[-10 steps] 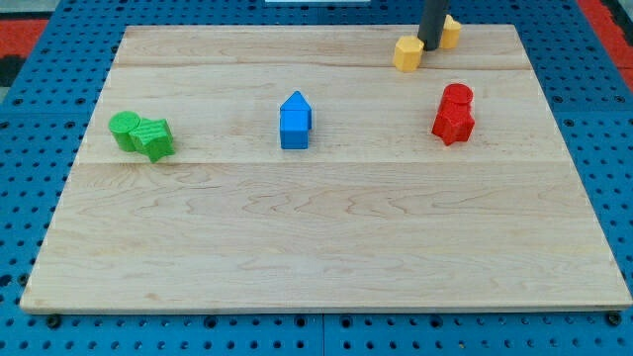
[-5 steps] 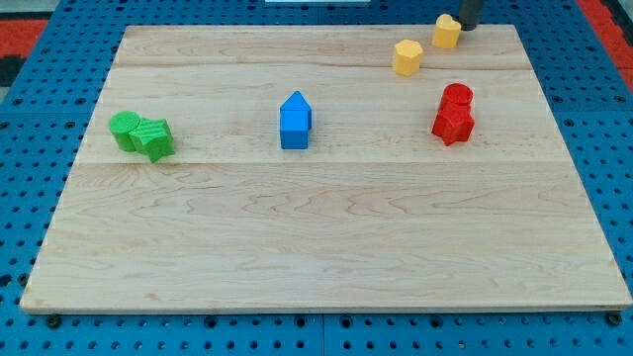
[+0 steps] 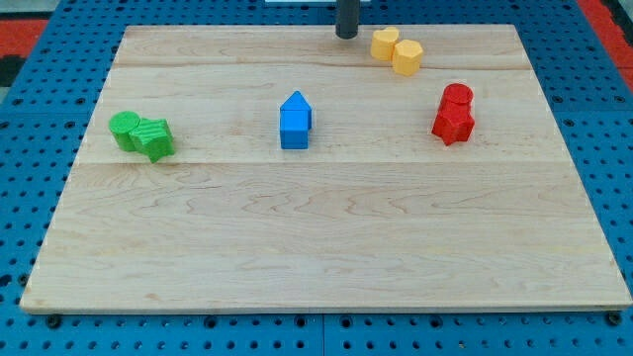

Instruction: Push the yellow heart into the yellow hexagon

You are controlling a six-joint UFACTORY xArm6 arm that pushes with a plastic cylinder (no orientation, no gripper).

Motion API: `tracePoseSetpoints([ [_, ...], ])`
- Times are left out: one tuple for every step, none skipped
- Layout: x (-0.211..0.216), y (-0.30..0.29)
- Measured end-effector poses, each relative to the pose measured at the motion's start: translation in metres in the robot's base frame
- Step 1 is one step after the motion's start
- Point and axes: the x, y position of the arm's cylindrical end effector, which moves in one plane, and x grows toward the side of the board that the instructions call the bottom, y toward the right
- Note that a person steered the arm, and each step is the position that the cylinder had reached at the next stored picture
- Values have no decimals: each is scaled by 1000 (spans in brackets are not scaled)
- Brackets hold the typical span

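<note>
My tip (image 3: 346, 36), a bare rod with no gripper, is leaving the yellow heart (image 3: 385, 43), just left of it in view; the heart is now touching the yellow hexagon (image 3: 406, 57), seemingly finishing the task.

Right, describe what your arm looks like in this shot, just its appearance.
Only the lower end of my arm shows: a straight, plain dark grey rod, round in section, coming in at the view's top edge. My tip is blunt and flat-ended. No cables, markings or sleeves show on it; the rest of the arm is out of frame. It stands to the view's left of the yellow heart and yellow hexagon.
</note>
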Motion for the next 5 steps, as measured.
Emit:
tracePoseSetpoints([
  [14,48],
  [16,56],
  [2,34],
  [-19,37],
  [-20,62],
])
